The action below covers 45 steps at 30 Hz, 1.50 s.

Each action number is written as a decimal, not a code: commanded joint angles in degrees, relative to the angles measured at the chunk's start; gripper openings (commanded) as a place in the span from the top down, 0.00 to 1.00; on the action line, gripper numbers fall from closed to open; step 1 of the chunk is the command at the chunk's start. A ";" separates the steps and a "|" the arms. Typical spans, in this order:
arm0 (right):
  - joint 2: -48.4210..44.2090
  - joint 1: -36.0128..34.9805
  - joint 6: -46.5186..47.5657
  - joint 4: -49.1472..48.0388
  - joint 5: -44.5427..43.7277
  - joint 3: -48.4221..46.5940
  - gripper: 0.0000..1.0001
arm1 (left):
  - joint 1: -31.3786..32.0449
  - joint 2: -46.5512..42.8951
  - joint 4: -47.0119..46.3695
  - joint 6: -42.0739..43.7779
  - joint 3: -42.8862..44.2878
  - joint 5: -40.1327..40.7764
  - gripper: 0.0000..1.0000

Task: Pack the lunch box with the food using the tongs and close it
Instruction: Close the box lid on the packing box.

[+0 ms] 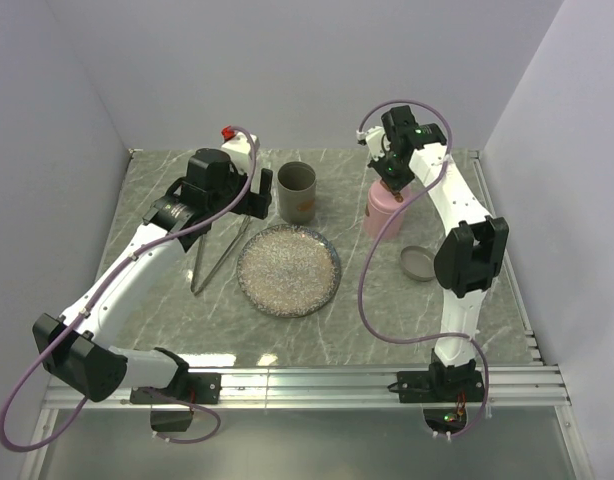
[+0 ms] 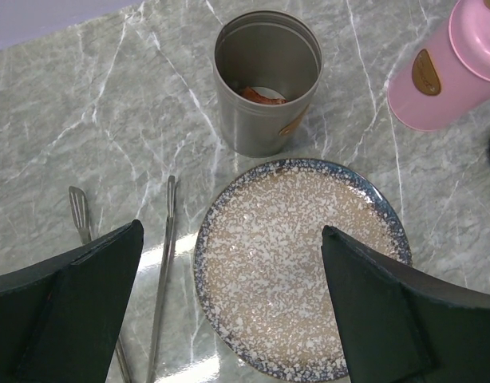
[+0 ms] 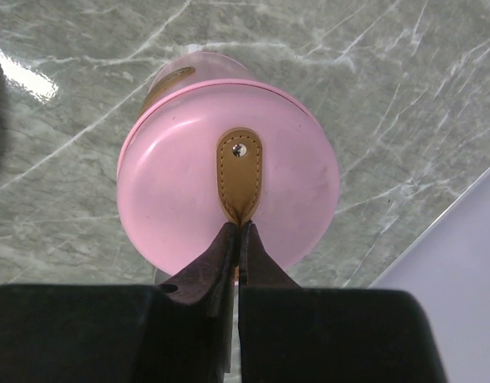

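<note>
Black fingers (image 2: 85, 303) of the left gripper (image 2: 231, 231) stand wide apart, holding nothing, above the tongs (image 2: 167, 263). The tongs lie flat on the marble table (image 2: 69, 104), just left of the speckled plate (image 2: 293, 279). Orange food (image 2: 259, 96) sits at the bottom of the grey cup (image 2: 265, 128) beyond the plate. Further right, the right gripper (image 3: 239, 231) is pinched tight on the tan strap (image 3: 239, 179) atop the pink container (image 3: 173, 191); a small round lid (image 1: 417, 263) lies near it.
</note>
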<state>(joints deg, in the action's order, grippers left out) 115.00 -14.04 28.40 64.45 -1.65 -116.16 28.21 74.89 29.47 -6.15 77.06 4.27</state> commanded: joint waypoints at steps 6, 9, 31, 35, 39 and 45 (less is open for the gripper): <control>3.57 0.24 1.92 5.43 -6.26 1.46 1.00 | -0.69 -0.01 0.06 -0.79 2.40 -0.75 0.01; 3.04 0.16 3.23 5.51 -7.75 3.92 1.00 | -1.13 0.25 0.32 -1.40 2.48 -1.20 0.01; -0.21 4.37 10.27 5.43 -14.61 13.41 1.00 | -2.81 1.40 0.50 -2.81 2.31 -2.43 0.01; -1.36 6.13 11.23 4.99 -15.31 14.99 1.00 | -3.07 1.40 0.32 -2.72 2.05 -2.34 0.00; -2.58 8.06 11.68 4.20 -15.14 16.23 1.00 | -3.16 1.48 -0.12 -2.81 1.52 -2.60 0.01; -2.94 5.79 9.66 5.78 -11.10 11.40 1.00 | -3.16 1.66 -0.73 -3.08 0.82 -2.78 0.01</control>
<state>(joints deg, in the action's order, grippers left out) 109.65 -5.04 39.33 64.79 -20.25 -104.09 25.30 76.69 30.26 -8.27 77.17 2.57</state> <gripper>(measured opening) 0.019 0.995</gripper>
